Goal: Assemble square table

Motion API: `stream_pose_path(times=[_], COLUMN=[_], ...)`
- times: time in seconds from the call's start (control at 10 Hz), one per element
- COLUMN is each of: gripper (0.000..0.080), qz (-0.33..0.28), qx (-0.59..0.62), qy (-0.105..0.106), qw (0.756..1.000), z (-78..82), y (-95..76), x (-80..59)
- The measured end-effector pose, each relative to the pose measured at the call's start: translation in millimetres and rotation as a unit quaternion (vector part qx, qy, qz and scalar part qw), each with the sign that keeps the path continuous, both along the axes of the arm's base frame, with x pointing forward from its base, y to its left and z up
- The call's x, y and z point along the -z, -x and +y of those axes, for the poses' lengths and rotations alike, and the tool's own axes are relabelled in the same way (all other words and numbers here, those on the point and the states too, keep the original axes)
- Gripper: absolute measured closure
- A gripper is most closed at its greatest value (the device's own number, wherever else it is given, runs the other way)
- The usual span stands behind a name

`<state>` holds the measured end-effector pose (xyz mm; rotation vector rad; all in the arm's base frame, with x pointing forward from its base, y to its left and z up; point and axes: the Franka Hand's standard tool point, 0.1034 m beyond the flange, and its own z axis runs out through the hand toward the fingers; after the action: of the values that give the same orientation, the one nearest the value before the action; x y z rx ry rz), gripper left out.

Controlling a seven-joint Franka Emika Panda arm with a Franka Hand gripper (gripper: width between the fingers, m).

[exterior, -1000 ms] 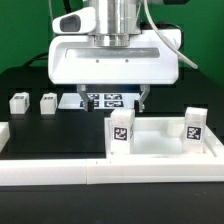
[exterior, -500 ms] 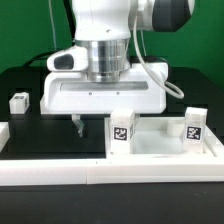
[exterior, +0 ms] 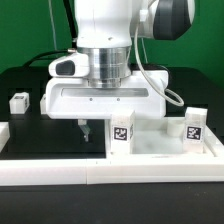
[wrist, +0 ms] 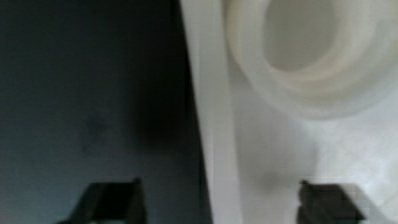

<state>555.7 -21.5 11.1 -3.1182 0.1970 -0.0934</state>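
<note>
The white square tabletop [exterior: 160, 143] lies at the exterior view's right. Two tagged white legs stand upright on it, one at its near left corner [exterior: 121, 131] and one at its right [exterior: 193, 124]. A loose leg [exterior: 18, 101] lies on the black table at the left. My gripper [exterior: 100, 128] is low at the tabletop's left edge, with one dark fingertip [exterior: 84, 127] showing over the black table. In the wrist view the gripper [wrist: 219, 203] is open and empty. Its fingers [wrist: 111, 200] straddle the tabletop's white rim [wrist: 214, 120], beside a round socket [wrist: 329, 50].
A long white rail [exterior: 100, 173] runs along the front and a short one [exterior: 3, 135] stands at the left. The big white hand body [exterior: 105, 95] hides the table area behind it, including the marker board.
The gripper has come lower, to the tabletop's left edge. It now hides the marker board and the second loose leg.
</note>
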Motion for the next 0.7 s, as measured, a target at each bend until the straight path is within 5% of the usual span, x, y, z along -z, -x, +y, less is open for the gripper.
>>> stream_pose_path(times=[0.1,0.2,0.3,0.7], gripper=[0.0550,0.0550,0.0724,0.0734], qz=[0.000,0.000,0.001,0.002], qx=[0.000,0.000,-0.003,-0.011], qy=[0.000,0.000,0.001,0.004], qw=[1.000,1.000,1.000,1.000], z=[-0.1,-0.1,0.0,0.1], y=[0.0,0.0,0.5,0.6], x=[0.0,0.0,0.2,0.2])
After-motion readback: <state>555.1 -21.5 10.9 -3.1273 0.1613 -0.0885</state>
